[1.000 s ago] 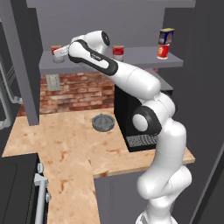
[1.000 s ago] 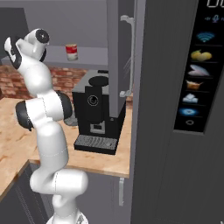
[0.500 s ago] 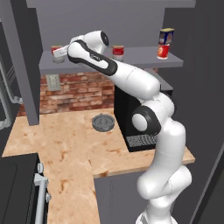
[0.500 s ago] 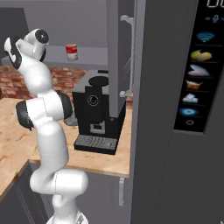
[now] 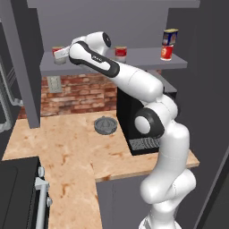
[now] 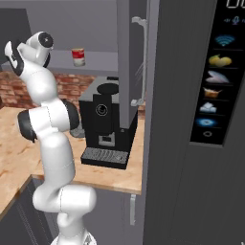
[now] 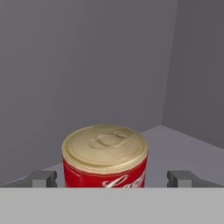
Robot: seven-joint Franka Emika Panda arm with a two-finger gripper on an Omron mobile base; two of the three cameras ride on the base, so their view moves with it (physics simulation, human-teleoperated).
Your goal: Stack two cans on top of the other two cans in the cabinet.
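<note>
Your gripper (image 7: 111,178) stands wide open around the red can (image 7: 105,155) on the cabinet shelf (image 5: 134,61): one finger (image 7: 40,178) each side, neither touching, nothing held.

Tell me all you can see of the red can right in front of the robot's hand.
The red can is a small metal-looking cylinder, red with white lettering on its side and a pale gold lid with a pull tab. It stands upright on the grey shelf at the left end of the cabinet, near a corner. The open gripper has a finger on either side of it; neither visibly touches it.
</note>
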